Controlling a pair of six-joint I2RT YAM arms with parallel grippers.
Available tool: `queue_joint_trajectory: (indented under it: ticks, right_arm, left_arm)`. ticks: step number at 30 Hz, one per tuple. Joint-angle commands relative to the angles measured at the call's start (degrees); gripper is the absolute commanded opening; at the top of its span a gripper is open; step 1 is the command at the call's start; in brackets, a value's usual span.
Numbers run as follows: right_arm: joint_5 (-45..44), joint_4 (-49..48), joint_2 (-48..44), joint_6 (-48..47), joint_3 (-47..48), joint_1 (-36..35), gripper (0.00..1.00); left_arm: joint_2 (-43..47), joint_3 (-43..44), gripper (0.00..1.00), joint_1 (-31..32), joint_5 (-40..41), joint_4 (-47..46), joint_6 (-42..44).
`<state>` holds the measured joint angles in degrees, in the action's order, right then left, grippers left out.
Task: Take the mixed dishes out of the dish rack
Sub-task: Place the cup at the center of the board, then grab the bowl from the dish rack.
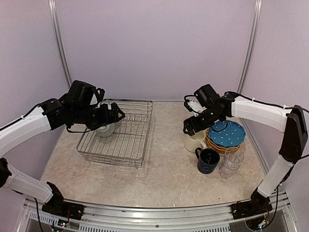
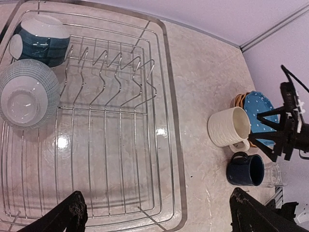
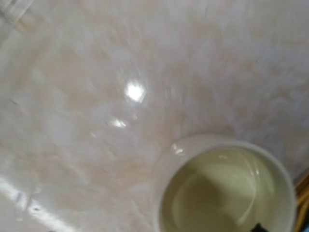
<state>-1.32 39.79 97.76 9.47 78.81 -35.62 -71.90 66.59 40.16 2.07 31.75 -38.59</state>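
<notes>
Here the left gripper (image 2: 157,198) hangs spread wide over the dish rack (image 2: 170,96), with a dark teal and white mug and a pale bowl (image 2: 26,94) in its corner. The right gripper (image 1: 191,126), still opening, hovers over the cream mug (image 1: 194,141). Beside it, the navy mug (image 1: 208,160), plates (image 1: 227,134) and glasses (image 1: 231,162) crowd the beige marbled tabletop (image 1: 169,171), with lilac walls (image 1: 154,48) around.

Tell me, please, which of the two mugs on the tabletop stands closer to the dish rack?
The cream mug; the navy mug stands further from the rack, beside the glasses.
</notes>
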Motion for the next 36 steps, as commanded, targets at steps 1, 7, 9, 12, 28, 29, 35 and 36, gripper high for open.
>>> queue_joint_trajectory:
  ticks: [1, 7, 9, 12, 28, 29, 35, 36]
  right_arm:
    - [3.1, -4.6, -7.3, 0.9, -4.0, 0.2, 0.86]
    - [2.6, -7.5, -13.7, 2.5, -9.2, 0.3, 0.91]
    - [2.6, -7.8, -15.2, 2.3, -10.5, 0.3, 0.91]
    - [1.8, -8.0, -17.0, 2.0, -12.2, 0.3, 0.94]
    - [-0.1, -7.9, -19.7, 2.9, -14.7, 0.6, 0.96]
    - [0.0, -7.3, -19.3, 3.0, -14.2, 0.6, 0.96]
    - [0.0, -6.9, -19.2, 3.7, -13.9, 0.5, 0.96]
    - [0.2, -6.9, -19.1, 4.1, -13.8, 0.6, 0.96]
  left_arm:
    - [-2.7, 1.4, 0.99, -4.4, -0.8, 5.4, -0.3]
    - [-12.7, 8.9, 0.98, -9.1, 6.2, 14.9, 1.7]
    - [-16.3, 11.7, 0.92, -10.2, 7.0, 17.2, 3.2]
    - [-20.8, 14.9, 0.88, -12.0, 8.1, 18.1, 5.2]
    - [-39.5, 33.0, 0.59, -16.2, 14.7, 28.0, 15.0]
    - [-39.9, 33.7, 0.58, -16.2, 15.5, 28.5, 15.3]
    - [-40.5, 34.5, 0.64, -16.8, 14.4, 27.7, 17.9]
    - [-40.9, 34.9, 0.66, -16.9, 13.9, 28.0, 17.9]
